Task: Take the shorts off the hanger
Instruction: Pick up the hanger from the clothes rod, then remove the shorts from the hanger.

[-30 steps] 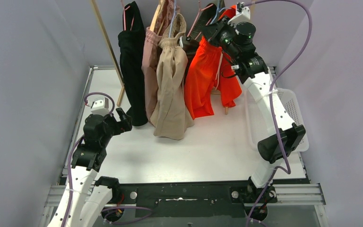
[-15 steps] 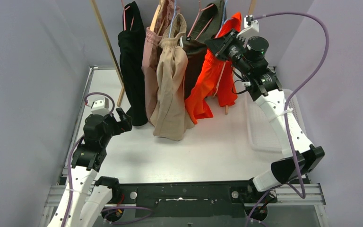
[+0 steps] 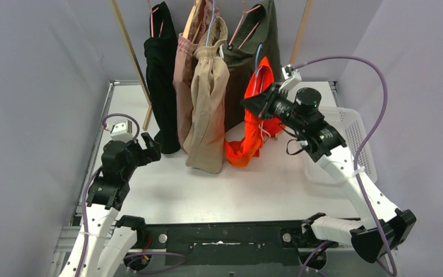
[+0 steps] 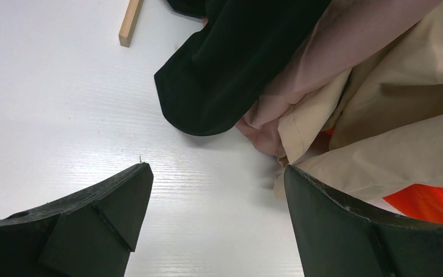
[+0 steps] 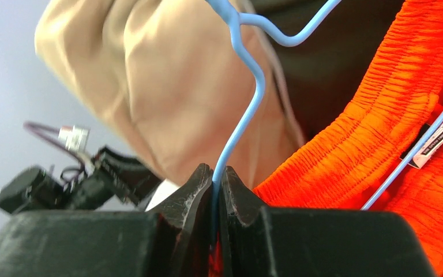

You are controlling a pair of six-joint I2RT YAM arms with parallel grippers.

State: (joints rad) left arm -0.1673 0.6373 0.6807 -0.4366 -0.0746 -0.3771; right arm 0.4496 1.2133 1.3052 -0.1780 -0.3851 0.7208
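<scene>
The right gripper (image 5: 216,173), just right of the beige shorts (image 3: 207,109), has its jaws pinched tight on the thin blue wire of the hanger (image 5: 248,109). The orange shorts (image 3: 254,133) are threaded on that wire and droop just right of the beige shorts, with their lower end apparently resting on the table (image 3: 265,184). The left gripper (image 4: 216,170) sits low and to the left of the beige shorts, jaws spread wide and holding nothing. The main risk is the grip: a round wire between flat pads can twist or slide, and any tug on the fabric could turn the hanger or pull it free. The shorts' gathered waist may bunch and catch on the wire rather than slip off. Since the orange cloth hangs so close to the beige shorts, a sideways swing could snag or drag them too.
</scene>
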